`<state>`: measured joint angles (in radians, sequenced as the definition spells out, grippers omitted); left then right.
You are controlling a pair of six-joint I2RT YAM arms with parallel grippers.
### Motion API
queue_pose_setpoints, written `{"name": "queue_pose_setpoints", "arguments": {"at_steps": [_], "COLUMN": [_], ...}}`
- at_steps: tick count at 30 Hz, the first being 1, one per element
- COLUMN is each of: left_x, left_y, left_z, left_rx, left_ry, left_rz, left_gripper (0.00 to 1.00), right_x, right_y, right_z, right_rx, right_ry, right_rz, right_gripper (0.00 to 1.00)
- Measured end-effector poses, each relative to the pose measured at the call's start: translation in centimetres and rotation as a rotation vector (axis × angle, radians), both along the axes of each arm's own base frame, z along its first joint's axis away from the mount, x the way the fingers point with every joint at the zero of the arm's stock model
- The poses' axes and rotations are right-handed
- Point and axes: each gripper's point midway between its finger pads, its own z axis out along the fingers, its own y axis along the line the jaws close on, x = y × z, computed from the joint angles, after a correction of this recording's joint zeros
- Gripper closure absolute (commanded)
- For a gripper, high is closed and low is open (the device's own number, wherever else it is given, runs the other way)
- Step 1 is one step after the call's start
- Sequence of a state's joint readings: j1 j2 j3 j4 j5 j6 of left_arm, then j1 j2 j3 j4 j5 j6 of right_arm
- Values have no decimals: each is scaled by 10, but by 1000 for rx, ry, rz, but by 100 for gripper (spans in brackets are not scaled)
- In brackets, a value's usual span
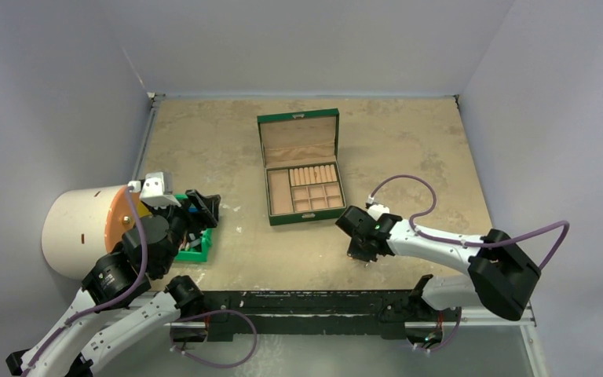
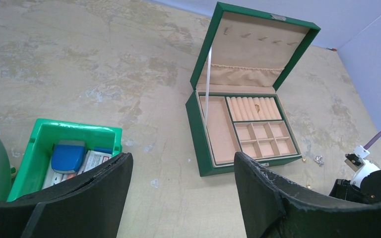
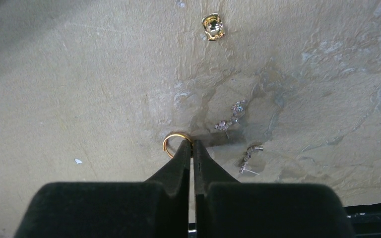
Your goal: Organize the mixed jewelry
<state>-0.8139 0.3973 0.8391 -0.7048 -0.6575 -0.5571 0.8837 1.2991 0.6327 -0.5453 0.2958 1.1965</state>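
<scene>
In the right wrist view my right gripper is shut, its tips pinching the right edge of a thin gold ring down at the tabletop. Beside it lie two sparkly silver pieces, and a squarish gold piece lies farther off. From above, the right gripper points down just right of the open green box. Tan cushion rolls fill the top right of the box; a small gold piece sits among them. My left gripper hangs open and empty over the table at the left.
A small green bin with dark and blue items sits under the left arm. A white cylinder with an orange face stands at the far left. Tiny jewelry pieces lie right of the box. Grey walls enclose the table.
</scene>
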Motion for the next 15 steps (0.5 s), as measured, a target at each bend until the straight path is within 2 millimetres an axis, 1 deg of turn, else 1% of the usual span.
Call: {"name": "queue_pose_setpoints", "arguments": {"at_steps": [4, 8, 12, 15], "left_x": [0, 3, 5, 5], "left_y": [-4, -16, -33, -49], "left_z": [-2, -10, -14, -14], "left_rx": [4, 27, 31, 6], "left_ry": [9, 49, 90, 115], "left_rz": [-17, -57, -114, -170], "left_gripper": [26, 26, 27, 27], "right_x": [1, 3, 9, 19], "right_y": [1, 3, 10, 20], "right_z": [3, 13, 32, 57], "right_rx": [11, 39, 80, 119], "right_ry": [-10, -40, -96, -163], "right_rz": [4, 22, 76, 138], "right_gripper": [100, 100, 100, 100]}}
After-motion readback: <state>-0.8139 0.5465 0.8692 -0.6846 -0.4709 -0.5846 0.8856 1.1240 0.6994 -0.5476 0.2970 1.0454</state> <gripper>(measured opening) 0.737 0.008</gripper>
